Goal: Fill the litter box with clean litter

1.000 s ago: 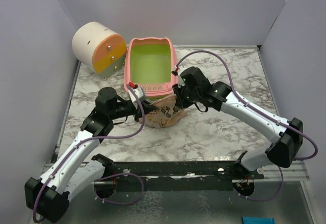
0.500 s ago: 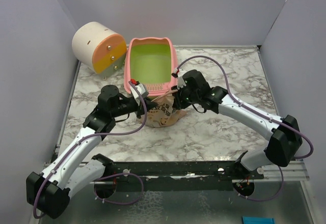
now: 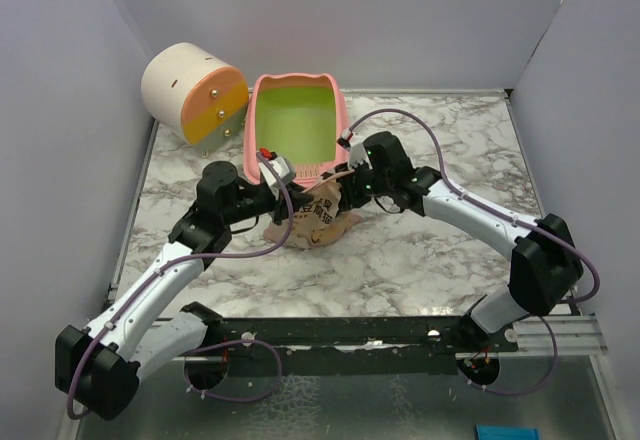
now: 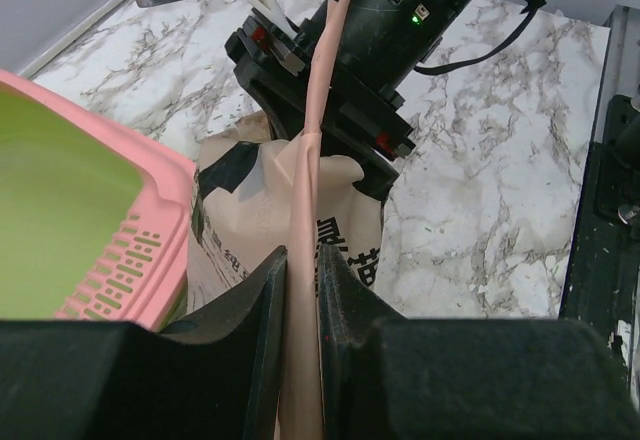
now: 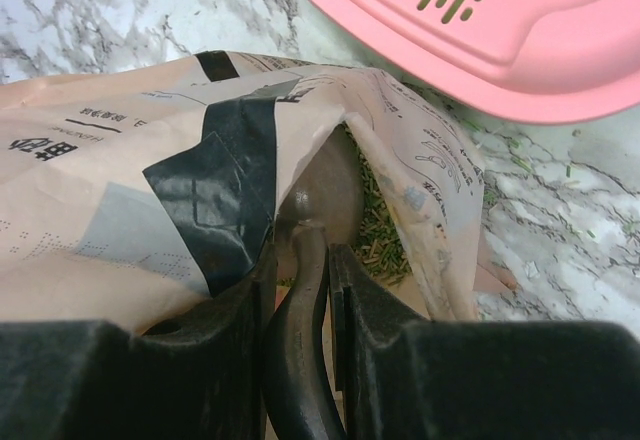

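Position check: litter box (image 3: 296,81) sits on the marble tabletop (image 3: 430,250) at its far side, slotted ledge (image 3: 305,172) facing the arms, lime-green floor showing.

Tan printed pouch (image 3: 315,222) stands just in front of the ledge end of the litter box, close against the pink rim in the left wrist view.

Clean litter (image 5: 375,225): greenish pellets visible inside the mouth of the pouch. A few stray grains lie on the tabletop (image 5: 512,156) just beside the rim of the litter box.

Left gripper (image 4: 303,260): on the near left of the litter box, at the top of the pouch. Jaws narrowly apart with a strip of the pouch's top edge running between them. Cannot tell whether they pinch it.

Right gripper (image 5: 303,250): on the near right of the litter box, at the mouth of the pouch. Clamped on the handle of a dark metal scoop (image 5: 325,185), whose bowl lies inside the pouch against the pellets.

Cream-and-orange cylinder (image 3: 195,90) lies to the left of the litter box, near its far corner.
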